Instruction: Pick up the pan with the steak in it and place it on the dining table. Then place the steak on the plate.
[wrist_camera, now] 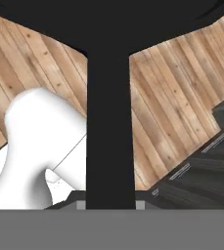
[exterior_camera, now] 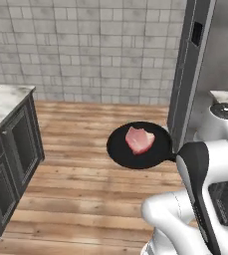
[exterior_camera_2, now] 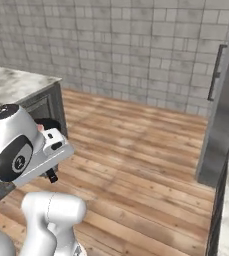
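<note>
Wooden floor (exterior_camera: 85, 199) below, and the claw (wrist_camera: 110, 204) is clamped on the pan (exterior_camera: 123, 152) handle, steak (exterior_camera: 139, 140) riding inside, airborne!

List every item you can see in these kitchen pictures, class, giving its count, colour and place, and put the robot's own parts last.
pan: one, matte black, held in the air above the wooden floor, handle running toward the arm.
steak: one, pink-red, lying in the pan.
counters: two, marble tops over dark grey cabinets, one at the left and one at the right.
wooden floor: one, brown planks, below the pan.
tiled wall: one, pale grey, at the back.
tall grey unit: one, at the right, with a dark handle.
arm: one, white with dark joints, at the lower right.
claw: one, dark, shut on the pan's handle.
</note>
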You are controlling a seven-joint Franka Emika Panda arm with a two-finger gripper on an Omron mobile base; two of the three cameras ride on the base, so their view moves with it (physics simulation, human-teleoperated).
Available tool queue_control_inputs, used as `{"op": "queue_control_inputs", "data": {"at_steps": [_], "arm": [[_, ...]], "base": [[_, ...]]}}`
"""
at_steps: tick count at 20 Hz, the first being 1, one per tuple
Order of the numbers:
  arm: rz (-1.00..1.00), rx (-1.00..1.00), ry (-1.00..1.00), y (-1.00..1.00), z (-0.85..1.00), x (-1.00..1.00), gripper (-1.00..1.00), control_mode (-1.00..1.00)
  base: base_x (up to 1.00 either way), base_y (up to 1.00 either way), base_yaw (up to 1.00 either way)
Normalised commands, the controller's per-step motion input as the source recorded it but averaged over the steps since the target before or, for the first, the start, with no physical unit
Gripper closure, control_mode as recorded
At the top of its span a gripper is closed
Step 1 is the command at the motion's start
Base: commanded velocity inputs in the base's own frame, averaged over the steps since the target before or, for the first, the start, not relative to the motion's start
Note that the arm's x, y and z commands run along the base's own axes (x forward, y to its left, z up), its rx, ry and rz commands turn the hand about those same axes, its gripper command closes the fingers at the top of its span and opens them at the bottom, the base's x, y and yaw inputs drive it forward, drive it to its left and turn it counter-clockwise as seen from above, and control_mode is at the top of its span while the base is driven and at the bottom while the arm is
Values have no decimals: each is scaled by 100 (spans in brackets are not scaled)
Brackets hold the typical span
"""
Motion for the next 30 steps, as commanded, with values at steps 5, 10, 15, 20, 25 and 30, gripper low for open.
{"op": "queue_control_inputs", "data": {"at_steps": [5, 10, 15, 20, 25, 30], "arm": [[0, 0, 0, 0, 0, 0, 100, 100], [0, 0, 0, 0, 0, 0, 100, 100], [0, 0, 0, 0, 0, 0, 100, 100], [0, 0, 0, 0, 0, 0, 100, 100], [0, 0, 0, 0, 0, 0, 100, 100], [0, 0, 0, 0, 0, 0, 100, 100]], "base": [[-5, 0, 49], [-4, 0, 50], [-3, 0, 50], [-4, 0, 50], [-8, 0, 48], [-12, 0, 47]]}}
